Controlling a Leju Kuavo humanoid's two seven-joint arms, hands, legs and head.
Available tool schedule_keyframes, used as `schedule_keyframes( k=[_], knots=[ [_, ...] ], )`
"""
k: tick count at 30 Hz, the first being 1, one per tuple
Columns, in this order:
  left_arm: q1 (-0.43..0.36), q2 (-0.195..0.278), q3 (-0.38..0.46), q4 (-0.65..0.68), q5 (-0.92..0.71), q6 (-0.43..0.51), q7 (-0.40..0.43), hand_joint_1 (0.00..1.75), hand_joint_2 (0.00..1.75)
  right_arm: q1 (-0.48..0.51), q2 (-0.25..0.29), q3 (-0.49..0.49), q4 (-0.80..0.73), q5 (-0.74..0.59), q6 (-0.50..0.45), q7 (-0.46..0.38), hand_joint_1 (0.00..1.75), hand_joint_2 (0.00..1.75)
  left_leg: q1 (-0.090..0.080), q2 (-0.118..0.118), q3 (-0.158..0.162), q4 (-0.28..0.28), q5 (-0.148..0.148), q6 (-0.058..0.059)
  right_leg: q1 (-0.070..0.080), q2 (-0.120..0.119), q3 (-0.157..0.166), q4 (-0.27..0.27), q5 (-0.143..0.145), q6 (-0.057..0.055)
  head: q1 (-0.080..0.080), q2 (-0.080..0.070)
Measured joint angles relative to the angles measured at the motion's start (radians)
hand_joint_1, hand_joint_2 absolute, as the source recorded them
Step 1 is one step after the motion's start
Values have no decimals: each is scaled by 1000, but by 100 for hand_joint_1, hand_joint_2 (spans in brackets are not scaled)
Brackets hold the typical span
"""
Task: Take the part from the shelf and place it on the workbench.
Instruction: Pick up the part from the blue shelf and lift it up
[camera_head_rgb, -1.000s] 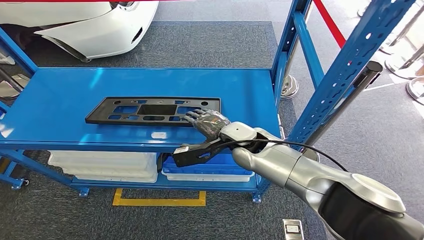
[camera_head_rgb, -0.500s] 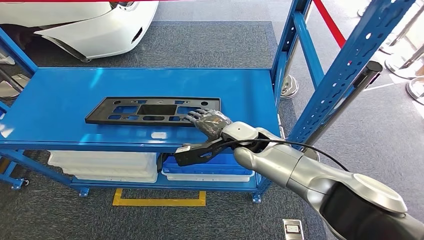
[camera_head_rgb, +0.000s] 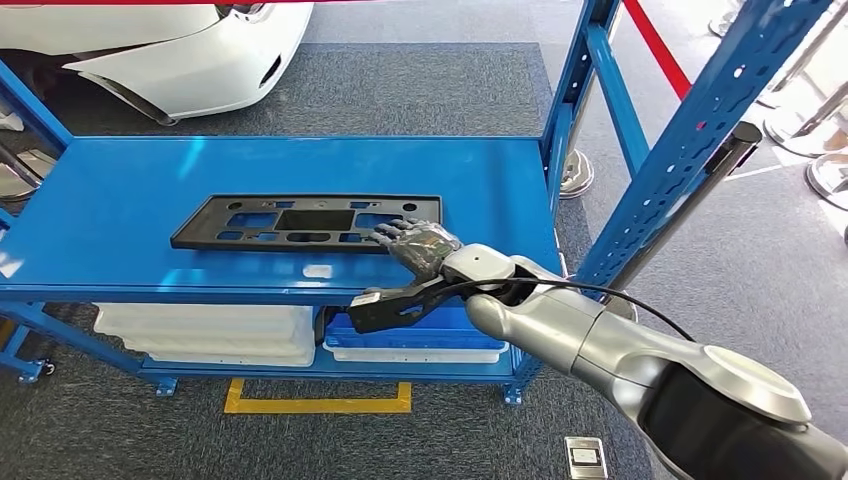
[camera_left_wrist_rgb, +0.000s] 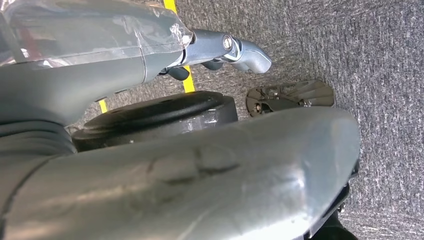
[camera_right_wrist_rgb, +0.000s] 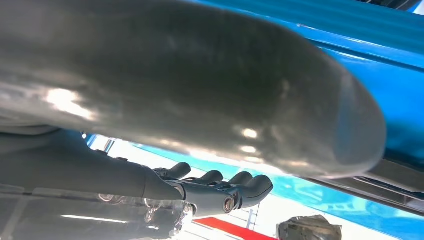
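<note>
The part (camera_head_rgb: 305, 222), a long flat black plastic plate with rectangular cut-outs, lies flat on the blue shelf (camera_head_rgb: 130, 190), its long side running across the shelf and its right end reaching just under the fingertips of the right hand (camera_head_rgb: 418, 245). That hand hovers palm down above the shelf's front edge, with its fingers (camera_head_rgb: 385, 233) stretched forward and a little apart, their tips touching or overlapping the near right corner of the part (whether they touch it cannot be told). The hand has nothing closed in it. In the right wrist view the dark fingers (camera_right_wrist_rgb: 220, 187) lie extended side by side beneath the hand's own blurred grey thumb, with blue shelf metal beyond them.

Below the right hand, in front of the shelf's front edge, a black wrist-mounted bracket (camera_head_rgb: 385, 305) sticks out toward the left. Under it, on the lower level, sits a blue bin (camera_head_rgb: 440, 335), and further left of the hand a white tray (camera_head_rgb: 205, 330). To the right of the hand rises a perforated blue upright (camera_head_rgb: 700, 130).

The left hand (camera_left_wrist_rgb: 215, 50) hangs over grey carpet (camera_left_wrist_rgb: 380, 50); its thumb points outward, but how its fingers lie cannot be told.
</note>
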Motion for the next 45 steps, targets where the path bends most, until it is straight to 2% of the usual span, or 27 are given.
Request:
schedule_keyframes(
  k=[2,4,5,6,7,9,10,11,12,14,16,17,18,20,21,22,23,25,26,27,31,37,45],
  knots=[
    [-1,0,0,0,0,-1,1,0,0,-1,-2,0,0,0,-2,0,0,0,7,3,16,-23,8,7,1,-3,-22,52,-29,8,6,0],
    [-1,0,0,0,-1,-2,1,0,0,2,-4,0,1,-1,-3,-1,0,0,8,4,20,-27,8,8,-6,-5,-84,170,-79,15,17,0],
    [-1,0,0,0,-1,-2,1,0,0,6,-5,0,1,-1,-3,-1,0,0,9,4,21,-25,6,8,-10,-5,-116,223,-93,19,20,0],
    [-1,0,0,0,-1,-3,1,0,0,10,-6,0,1,-1,-3,-1,0,0,11,4,22,-24,2,6,-15,-6,-135,248,-91,23,24,0],
    [0,0,0,0,-1,-3,1,0,0,12,-8,0,1,-2,-3,-1,0,0,15,3,23,-20,-3,2,-19,-6,-135,238,-69,28,28,0],
    [0,0,0,0,-1,-6,1,0,0,14,-10,0,2,-2,-4,-1,0,0,23,1,29,-9,-20,-11,-26,-4,-88,124,0,38,39,0],
    [-1,0,0,0,-1,-7,1,0,0,13,-11,0,2,-2,-4,-1,0,0,26,0,31,-1,-30,-20,-27,0,-61,67,20,40,47,0],
    [-3,1,0,1,-1,-8,1,0,0,14,-12,0,2,-2,-4,-2,0,0,27,0,32,4,-38,-29,-25,4,-41,28,29,38,52,0],
    [-4,1,0,1,-1,-8,1,0,0,15,-12,0,2,-3,-5,-2,0,0,28,0,32,6,-43,-37,-23,7,-33,14,23,32,54,0],
    [-6,2,0,1,-1,-9,1,0,0,15,-14,0,3,-3,-5,-3,0,0,29,-1,38,2,-49,-48,-18,8,-29,15,13,13,52,0],
    [-6,2,0,1,-2,-10,1,0,0,13,-14,-1,3,-3,-6,-3,0,0,29,13,40,22,-62,-57,-19,4,-17,11,5,-4,43,0],
    [-7,2,0,1,-2,-10,1,0,0,12,-13,-1,3,-3,-6,-3,0,0,27,25,24,61,-77,-60,-20,1,-8,8,0,-12,35,0],
    [-8,2,0,1,-2,-10,1,0,0,12,-13,-1,3,-3,-6,-3,0,0,25,38,-5,120,-97,-61,-19,-3,1,7,-6,-18,25,0],
    [-8,2,0,1,-2,-10,1,0,0,15,-13,-1,3,-3,-6,-3,0,0,22,48,-92,256,-133,-60,-14,-10,16,7,-20,-26,10,0],
    [-7,2,0,1,-2,-9,1,0,0,17,-13,-1,4,-3,-6,-3,0,0,20,49,-126,295,-130,-57,-11,-13,25,7,-27,-28,6,0],
    [-6,2,0,1,-3,-9,1,0,0,18,-13,-1,4,-3,-6,-3,0,0,18,50,-144,298,-107,-53,-8,-15,36,7,-35,-28,3,0],
    [-6,2,0,1,-4,-9,1,0,0,19,-13,-1,4,-3,-6,-3,0,0,15,50,-143,262,-64,-46,-6,-16,49,7,-43,-28,0,0],
    [-4,2,0,2,-7,-9,0,0,0,20,-13,-1,4,-3,-7,-4,0,0,5,55,-112,140,33,-29,-4,-19,71,5,-59,-25,-4,0],
    [-4,2,0,2,-8,-10,-1,0,0,21,-13,0,4,-3,-7,-4,0,0,-1,58,-98,89,61,-20,-2,-19,76,4,-65,-22,-5,0],
    [-5,2,0,3,-8,-10,-2,0,0,22,-12,0,4,-3,-7,-4,0,0,-4,61,-89,57,70,-15,1,-20,77,5,-70,-19,-6,0],
    [-6,2,0,4,-9,-10,-4,0,0,22,-14,0,5,-3,-7,-4,0,0,-5,52,-81,29,56,-20,6,-22,76,1,-70,-22,5,0],
    [-8,2,0,4,-9,-10,-4,0,0,19,-15,0,5,-3,-7,-4,0,0,-4,47,-81,29,50,-11,6,-23,91,-21,-74,-18,24,0],
    [-8,2,0,4,-11,-10,-4,0,0,19,-15,0,5,-3,-10,-4,0,0,-4,47,-81,29,53,-5,6,-24,92,-25,-70,-10,31,0]
  ],
)
